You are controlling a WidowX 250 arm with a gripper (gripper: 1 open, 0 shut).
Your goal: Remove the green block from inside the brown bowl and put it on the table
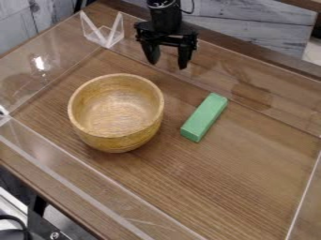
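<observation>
my gripper (167, 56), jaws wide apart, holds nothing; one green block (204, 117), one brown bowl (115, 112), one table (226, 178).

No readable text, label or number anywhere.

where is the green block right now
In the camera view the green block lies flat on the table, just right of the brown bowl and apart from it, nearer the camera than the tool.
</observation>
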